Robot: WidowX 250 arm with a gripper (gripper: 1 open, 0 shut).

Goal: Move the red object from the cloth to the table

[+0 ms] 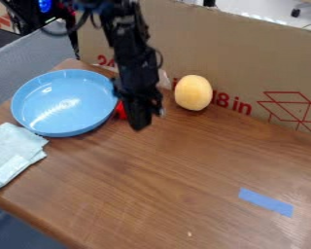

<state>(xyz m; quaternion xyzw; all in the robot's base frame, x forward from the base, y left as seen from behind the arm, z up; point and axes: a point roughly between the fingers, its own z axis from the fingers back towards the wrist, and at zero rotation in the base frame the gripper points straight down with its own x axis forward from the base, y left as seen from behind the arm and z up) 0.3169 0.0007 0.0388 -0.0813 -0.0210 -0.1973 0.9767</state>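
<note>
The red object [120,110] shows only as a small red patch on the table [158,185], between the blue plate's rim and my gripper. My gripper [141,119] points straight down right beside it, fingers together. Its dark body hides most of the red object, and I cannot tell whether the fingers pinch it. The cloth [9,151] lies wrinkled at the left table edge, well apart from the gripper, with nothing on it.
A round light-blue plate [61,103] sits left of the gripper. A yellowish ball [192,92] rests to its right against the cardboard box [256,58] along the back. A strip of blue tape [264,201] is stuck at the front right.
</note>
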